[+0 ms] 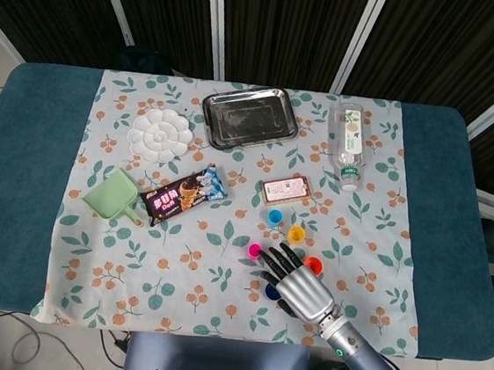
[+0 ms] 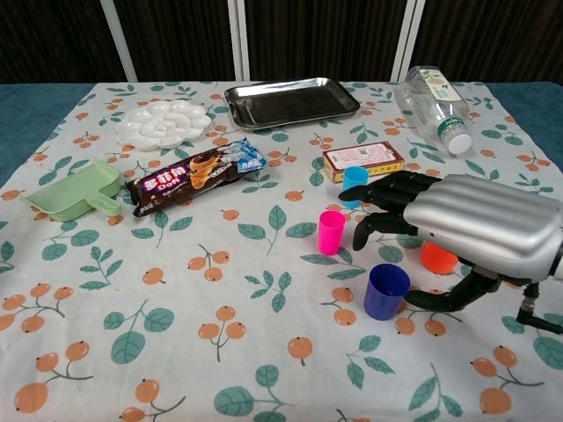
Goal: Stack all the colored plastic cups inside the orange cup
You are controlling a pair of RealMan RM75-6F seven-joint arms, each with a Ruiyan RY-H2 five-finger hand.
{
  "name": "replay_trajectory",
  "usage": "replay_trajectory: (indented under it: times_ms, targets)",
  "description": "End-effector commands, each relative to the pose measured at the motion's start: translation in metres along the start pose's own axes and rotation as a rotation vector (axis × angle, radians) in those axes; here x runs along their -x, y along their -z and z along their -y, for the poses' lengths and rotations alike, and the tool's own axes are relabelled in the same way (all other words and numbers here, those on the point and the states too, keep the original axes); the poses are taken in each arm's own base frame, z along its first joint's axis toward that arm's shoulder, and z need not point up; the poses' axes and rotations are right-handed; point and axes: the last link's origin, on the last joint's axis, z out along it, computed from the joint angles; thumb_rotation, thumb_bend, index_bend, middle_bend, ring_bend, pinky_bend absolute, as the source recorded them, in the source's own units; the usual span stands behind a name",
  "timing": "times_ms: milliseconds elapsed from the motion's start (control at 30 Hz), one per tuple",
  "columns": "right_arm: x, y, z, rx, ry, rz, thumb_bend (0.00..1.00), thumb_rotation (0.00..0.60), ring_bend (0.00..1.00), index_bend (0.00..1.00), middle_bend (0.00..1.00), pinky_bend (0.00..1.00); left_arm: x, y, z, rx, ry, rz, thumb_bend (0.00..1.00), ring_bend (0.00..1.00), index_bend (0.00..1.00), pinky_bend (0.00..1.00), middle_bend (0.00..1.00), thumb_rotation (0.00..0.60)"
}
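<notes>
Several small cups stand right of centre on the floral cloth: light blue (image 1: pixel 275 216), yellow (image 1: pixel 296 234), pink (image 1: pixel 255 250), orange (image 1: pixel 314 264) and dark blue (image 2: pixel 387 291). My right hand (image 2: pixel 457 229) hovers low over the group with its fingers spread and holds nothing. Its fingertips (image 2: pixel 362 230) reach toward the pink cup (image 2: pixel 331 232) and the light blue cup (image 2: pixel 354 180). The thumb lies just right of the dark blue cup. In the chest view the hand hides the yellow cup and most of the orange cup (image 2: pixel 437 258). In the head view my right hand (image 1: pixel 297 283) covers most of the dark blue cup. My left hand is only partly in sight, at the left edge of the head view.
A steel tray (image 1: pixel 249 119) and a lying clear bottle (image 1: pixel 349 143) are at the back. A white palette (image 1: pixel 160 133), a green scoop (image 1: pixel 113 196) and a snack packet (image 1: pixel 184 194) lie to the left. A small box (image 1: pixel 286 190) sits just behind the cups.
</notes>
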Motion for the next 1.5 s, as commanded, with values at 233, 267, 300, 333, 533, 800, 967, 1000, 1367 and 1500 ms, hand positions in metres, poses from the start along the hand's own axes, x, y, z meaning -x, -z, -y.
replay_trajectory:
  times_ms: [233,267,300,333,533,800,967,1000,1367,1500]
  targets:
    - [0.0010,0.0005,-0.0005,0.001,0.011,0.000,0.41,0.600,0.02,0.32,0.00,0.00,0.0005,-0.0002,0.0002,-0.001,0.000,0.001,0.18,0.00,0.09,0.00,0.08,0.600]
    - [0.0015,0.0004,-0.0003,0.000,0.014,0.002,0.41,0.600,0.02,0.32,0.00,0.00,0.0005,-0.0001,0.0001,0.000,-0.001,0.002,0.18,0.00,0.09,0.00,0.08,0.600]
    - [0.0022,0.0005,-0.0001,-0.001,0.014,0.004,0.41,0.600,0.02,0.32,0.00,0.00,0.0004,0.0000,0.0000,0.000,-0.002,0.001,0.18,0.00,0.09,0.00,0.08,0.600]
    - [0.0030,0.0003,0.0002,-0.001,0.012,0.006,0.41,0.600,0.02,0.32,0.00,0.00,0.0004,0.0000,-0.0001,0.000,-0.002,0.001,0.18,0.00,0.09,0.00,0.08,0.600]
    - [0.0048,0.0002,-0.0005,0.005,0.008,0.006,0.41,0.600,0.02,0.32,0.00,0.00,0.0001,0.0000,0.0005,-0.004,0.000,-0.001,0.18,0.00,0.09,0.00,0.08,0.600]
    - [0.0053,-0.0007,0.0002,0.007,0.003,0.003,0.41,0.600,0.02,0.32,0.00,0.00,0.0006,0.0000,0.0003,-0.002,-0.003,0.002,0.18,0.00,0.09,0.00,0.08,0.600]
    - [0.0082,-0.0019,0.0007,0.009,0.003,0.011,0.41,0.600,0.02,0.32,0.00,0.00,0.0001,0.0000,0.0007,-0.005,-0.002,0.000,0.18,0.00,0.09,0.00,0.08,0.600]
    - [0.0083,-0.0020,0.0005,0.009,0.003,0.012,0.41,0.600,0.02,0.33,0.00,0.00,0.0001,0.0000,0.0005,-0.004,-0.002,0.001,0.18,0.00,0.09,0.00,0.08,0.600]
    - [0.0078,-0.0042,0.0007,0.011,0.005,0.007,0.41,0.600,0.02,0.39,0.00,0.00,0.0001,-0.0001,0.0010,-0.007,-0.004,0.000,0.18,0.00,0.09,0.00,0.08,0.600]
    - [0.0099,-0.0040,0.0006,0.013,0.005,0.015,0.41,0.600,0.02,0.39,0.00,0.00,0.0001,-0.0002,0.0012,-0.008,-0.004,0.000,0.18,0.00,0.09,0.00,0.08,0.600]
